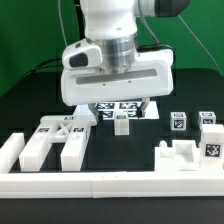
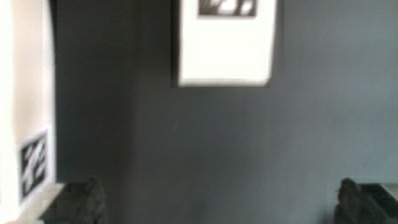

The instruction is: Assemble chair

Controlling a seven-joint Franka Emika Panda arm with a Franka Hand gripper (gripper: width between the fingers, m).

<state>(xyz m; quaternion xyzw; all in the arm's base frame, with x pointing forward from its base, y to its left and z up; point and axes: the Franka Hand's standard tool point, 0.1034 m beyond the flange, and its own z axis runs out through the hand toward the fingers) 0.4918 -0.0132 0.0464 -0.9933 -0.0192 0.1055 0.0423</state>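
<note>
Over the middle of the dark bench [image 1: 150, 135] we see the hand [image 2: 222, 205] hanging from its bulky white wrist and pointing straight down. In the wrist view its two dark fingers [image 2: 80, 200] stand wide apart with only bare bench between them, so the hand is released and grasps nothing.

Near the fingers, but not between them, lies a white block [image 2: 228, 45] of the chair, with a tag on its far end. In the exterior view we find what seems to be the same block [image 1: 122, 122] under the hand, just beside the marker board [image 1: 105, 107].

The other chair parts lie loose around it. At the exterior view's left is the braced panel [image 1: 55, 140], lying flat with tags on top. At the exterior view's right stand two small cubes [image 1: 178, 121], each with a tag, well apart from the panel. In front of them sits a stepped piece [image 1: 180, 155]. A long border rail [image 1: 100, 183] runs along the bench's near side.

A white edge with a tag [image 2: 25, 150] shows at the side of the wrist view. We cannot tell which part it is.
</note>
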